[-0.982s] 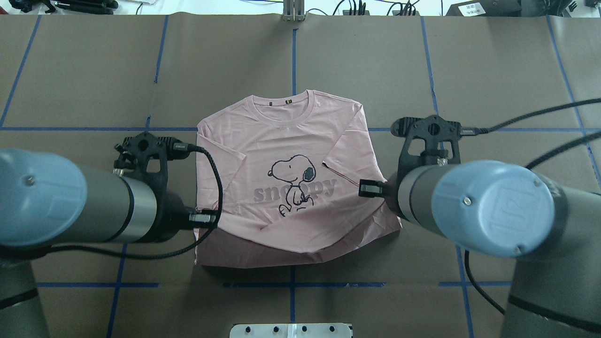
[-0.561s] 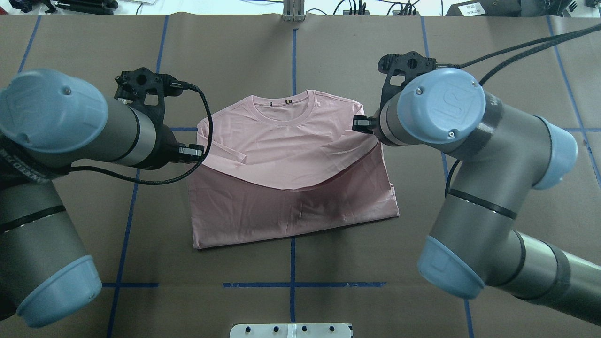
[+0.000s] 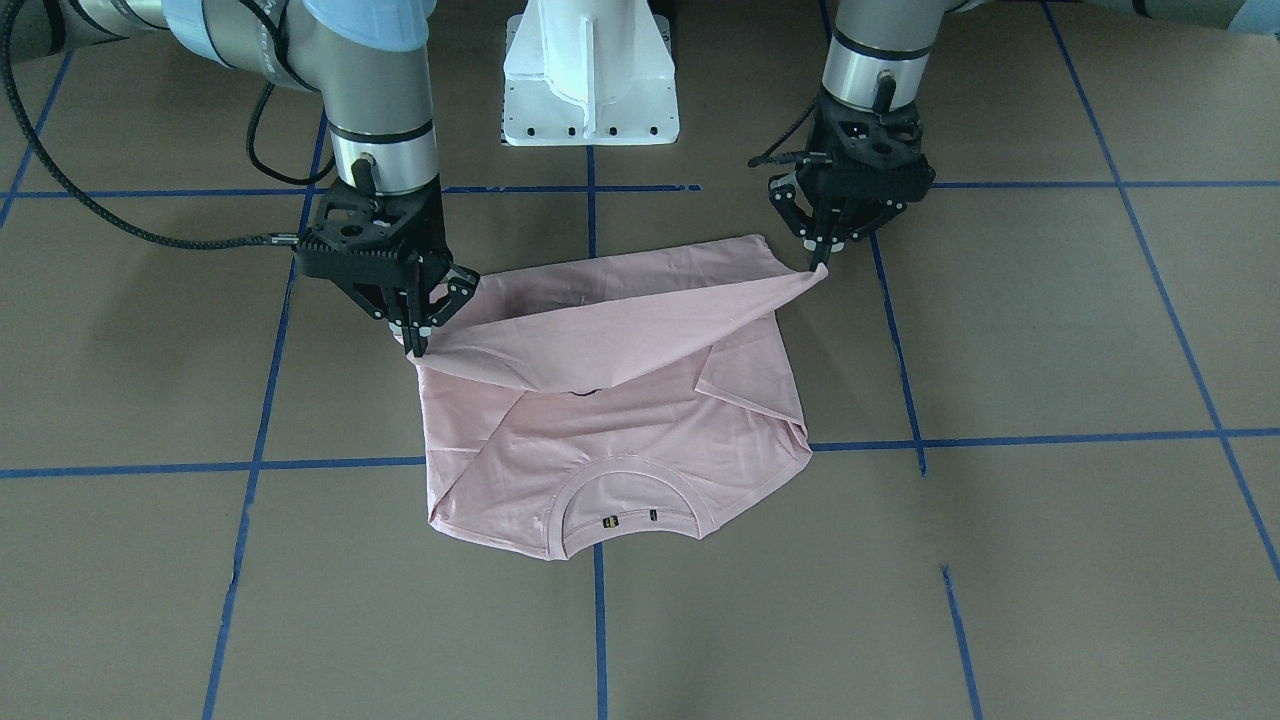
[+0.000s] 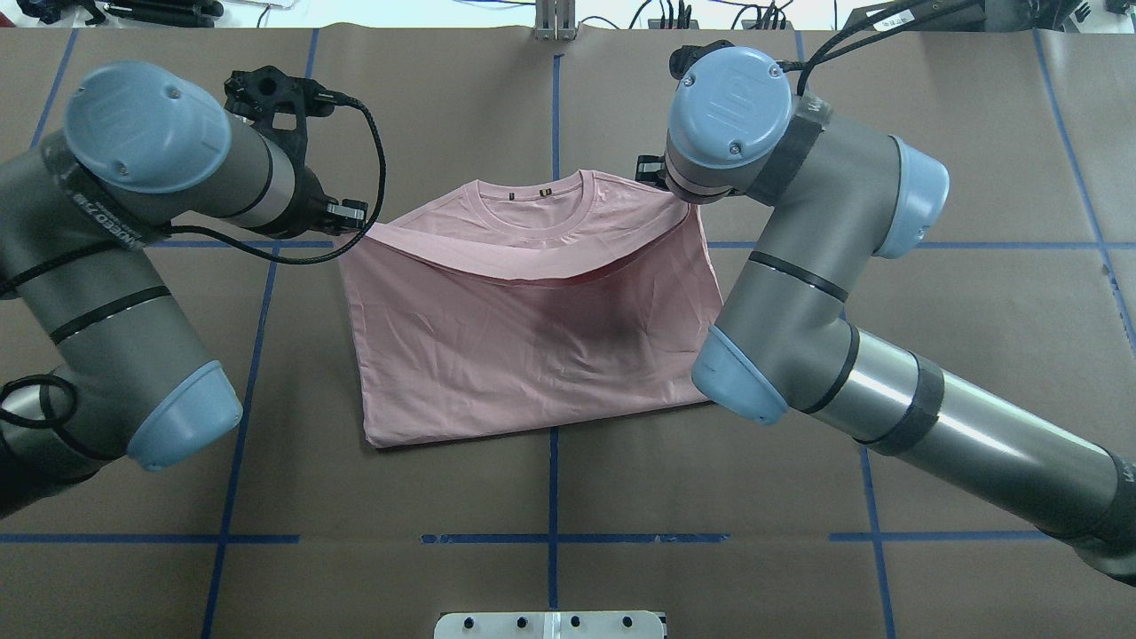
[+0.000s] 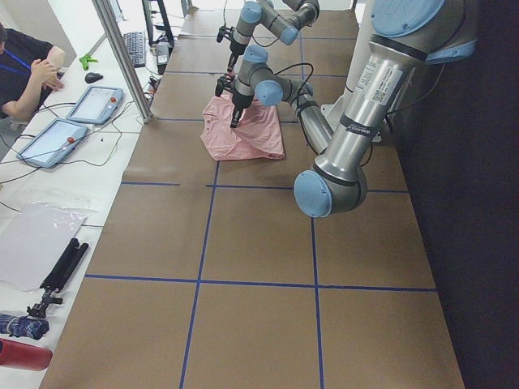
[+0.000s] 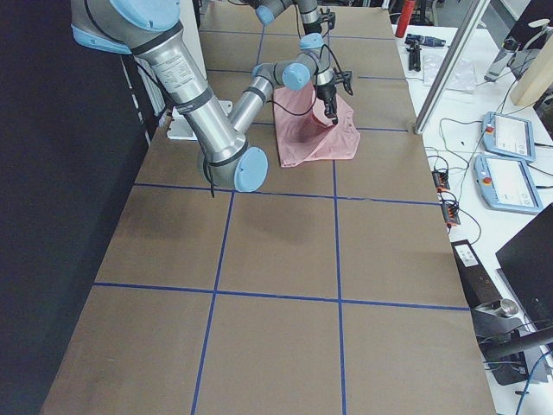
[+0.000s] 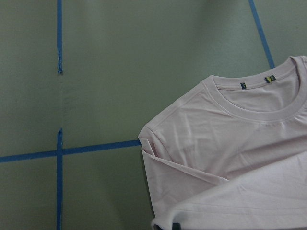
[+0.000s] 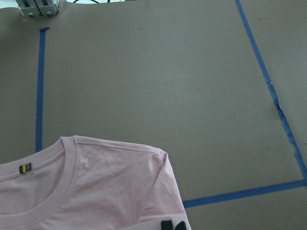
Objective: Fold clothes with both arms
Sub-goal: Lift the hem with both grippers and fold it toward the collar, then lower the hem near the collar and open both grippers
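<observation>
The pale pink T-shirt (image 4: 524, 346) lies front up on the table, its ribbed collar (image 4: 532, 200) at the far side. Its lower half is folded over towards the collar and hides the dog print. My left gripper (image 4: 353, 216) is shut on one hem corner by the shirt's right shoulder; it also shows in the front-facing view (image 3: 818, 265). My right gripper (image 4: 652, 169) is shut on the other hem corner by the left shoulder, and shows in the front-facing view too (image 3: 413, 345). Both hold the hem well above the cloth.
The table is covered in brown paper with blue tape lines (image 4: 554, 106). The white pedestal base (image 3: 590, 80) stands at the near edge behind the arms. A metal post (image 4: 555, 18) is at the far edge. A desk with tablets (image 5: 97, 101) lies beyond it.
Both grippers have carried the shirt's hem from its middle up to the shoulders. The folded lower half now covers the print. Both arms have stretched further forward.
</observation>
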Robot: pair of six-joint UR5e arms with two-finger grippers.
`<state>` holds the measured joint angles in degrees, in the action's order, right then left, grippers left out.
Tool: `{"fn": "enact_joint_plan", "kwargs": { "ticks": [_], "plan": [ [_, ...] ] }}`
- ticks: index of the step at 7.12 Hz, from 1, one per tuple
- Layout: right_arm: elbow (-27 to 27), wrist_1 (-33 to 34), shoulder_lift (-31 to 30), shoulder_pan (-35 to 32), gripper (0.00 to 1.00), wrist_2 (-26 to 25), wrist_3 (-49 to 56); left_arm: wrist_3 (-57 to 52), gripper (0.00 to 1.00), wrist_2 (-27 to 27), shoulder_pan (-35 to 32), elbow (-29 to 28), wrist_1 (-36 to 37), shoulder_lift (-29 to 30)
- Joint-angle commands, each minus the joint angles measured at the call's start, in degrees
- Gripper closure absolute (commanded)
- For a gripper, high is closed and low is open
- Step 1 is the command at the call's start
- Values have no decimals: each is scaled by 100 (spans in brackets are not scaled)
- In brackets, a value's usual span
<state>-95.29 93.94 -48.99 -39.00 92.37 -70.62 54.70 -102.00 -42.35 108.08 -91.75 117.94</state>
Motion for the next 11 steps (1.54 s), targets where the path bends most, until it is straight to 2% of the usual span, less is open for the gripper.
{"fn": "enact_joint_plan", "kwargs": {
  "ticks": [1,3,4,6,7,8,9,10,11],
  "plan": [
    [1079,-980,117,-143,100,0,188,-21,100,22,-71,-1074,-772,227],
    [1608,-1079,301,-187,100,1,251,-21,100,31,-54,-1883,-1351,326],
    [1906,-1428,302,-187,100,-8,251,-21,100,31,-45,-2061,-1520,326],
    [2024,-1554,302,-187,100,-8,260,-100,100,31,-45,-2089,-1539,326],
    [2032,-1554,302,-187,52,-8,234,-109,96,23,-54,-2089,-1539,326],
    [2032,-1546,285,-179,1,-34,277,-153,19,22,-54,-2046,-1592,308],
    [2015,-1563,293,-187,0,-26,538,-179,0,5,-63,-1967,-1775,247],
    [1963,-1589,267,-292,0,70,1054,-179,0,-30,-63,-1679,-1811,151],
    [1927,-1598,250,-493,0,593,1616,-179,0,-117,-54,-1363,-1812,-24]
  ]
}}
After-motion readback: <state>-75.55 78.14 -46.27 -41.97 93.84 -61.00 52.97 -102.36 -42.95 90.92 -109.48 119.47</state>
